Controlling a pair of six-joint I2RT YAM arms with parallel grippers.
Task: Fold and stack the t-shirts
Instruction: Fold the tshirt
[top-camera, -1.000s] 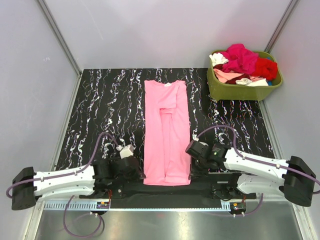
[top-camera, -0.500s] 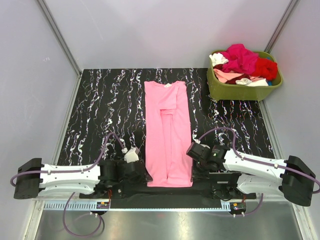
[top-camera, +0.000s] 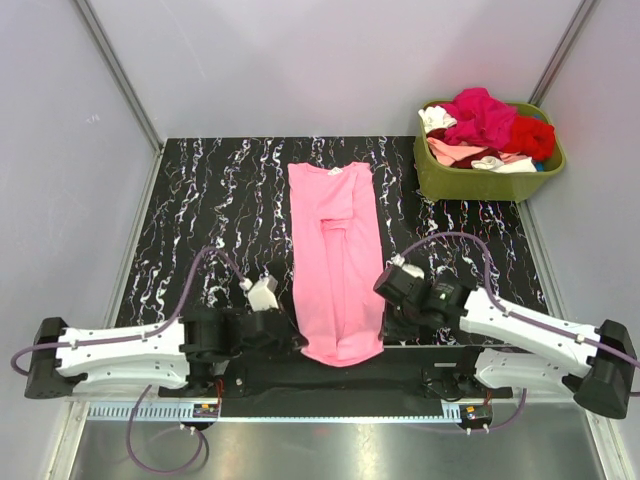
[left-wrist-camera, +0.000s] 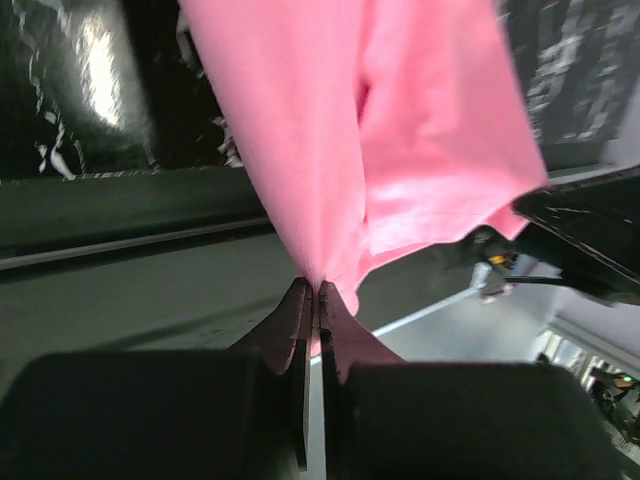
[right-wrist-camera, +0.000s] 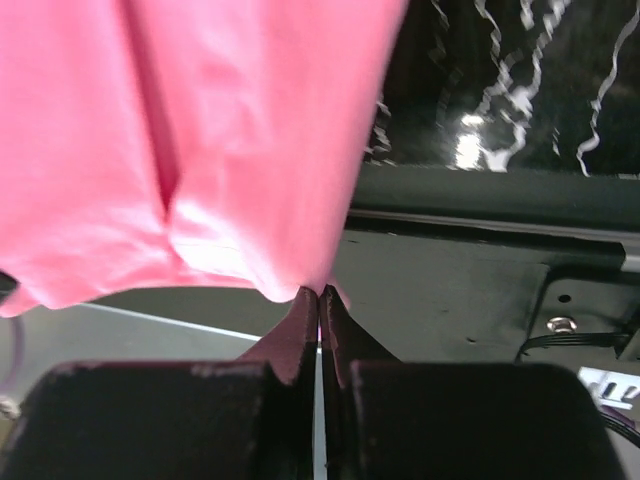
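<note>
A medium pink t-shirt (top-camera: 335, 250) lies lengthwise in the middle of the black marbled table (top-camera: 220, 230), sleeves folded in and collar at the far end. My left gripper (top-camera: 297, 345) (left-wrist-camera: 318, 290) is shut on its near left hem corner. My right gripper (top-camera: 384, 330) (right-wrist-camera: 319, 292) is shut on the near right hem corner. The near hem (top-camera: 343, 355) sags between them, raised off the table. The pink cloth (left-wrist-camera: 380, 130) (right-wrist-camera: 200, 140) hangs from the fingertips in both wrist views. More t-shirts (top-camera: 485, 120) in magenta, red, pale pink and white are heaped in the tub.
The olive-green tub (top-camera: 470, 182) stands at the far right corner of the table. Grey walls enclose the table on three sides. The arms' base rail (top-camera: 330, 385) runs along the near edge under the lifted hem.
The left gripper opened and shut again on the left hem corner. Both grippers have since risen and moved slightly away from the near edge, lifting the hem.
</note>
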